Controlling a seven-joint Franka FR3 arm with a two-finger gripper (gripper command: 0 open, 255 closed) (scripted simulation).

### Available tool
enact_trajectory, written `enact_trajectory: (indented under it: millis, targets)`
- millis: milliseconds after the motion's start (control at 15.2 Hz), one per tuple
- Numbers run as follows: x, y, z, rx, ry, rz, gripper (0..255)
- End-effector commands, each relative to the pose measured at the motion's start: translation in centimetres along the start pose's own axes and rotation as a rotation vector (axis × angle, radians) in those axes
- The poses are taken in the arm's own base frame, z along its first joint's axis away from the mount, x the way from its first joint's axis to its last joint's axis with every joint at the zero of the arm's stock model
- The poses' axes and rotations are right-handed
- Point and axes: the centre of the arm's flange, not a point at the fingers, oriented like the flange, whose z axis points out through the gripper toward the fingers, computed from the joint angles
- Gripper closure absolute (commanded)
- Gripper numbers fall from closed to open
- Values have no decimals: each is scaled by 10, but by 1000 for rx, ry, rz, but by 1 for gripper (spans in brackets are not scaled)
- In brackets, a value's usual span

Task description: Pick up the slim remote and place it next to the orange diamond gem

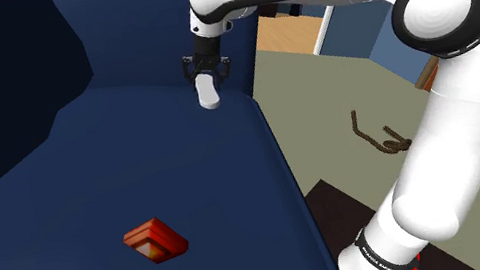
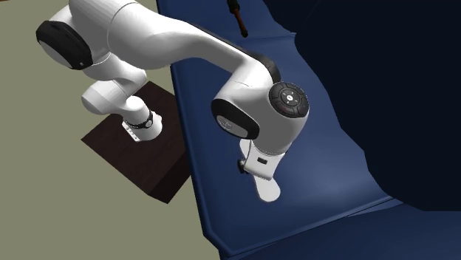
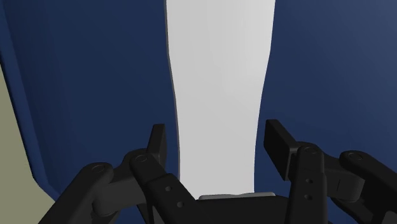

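Black fingers (image 3: 159, 143) of my claw (image 3: 216, 137) stand apart, one on each side of the slim white remote (image 3: 219, 76). A sliver of blue shows between each finger and it, so I'm spread around it, not clasping. The remote runs lengthwise straight out from under my palm, over the navy surface (image 1: 85, 187), close to the edge by the olive floor (image 1: 324, 104). The orange-red gem (image 1: 155, 241) sits well apart on that same surface, toward the shoulder view's lower left.

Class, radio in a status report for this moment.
End effector open, straddling white remote. Remote not gripped. Orange gem apart, on blue surface.
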Motion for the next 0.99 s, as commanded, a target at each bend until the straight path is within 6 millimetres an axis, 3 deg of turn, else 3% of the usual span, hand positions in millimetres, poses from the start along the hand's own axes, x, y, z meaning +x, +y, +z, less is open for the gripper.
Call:
enact_trajectory:
  millis: [0,924]
  targets:
    - [0,0,-11,0,0,0,255]
    - [0,3,-85,0,0,0,255]
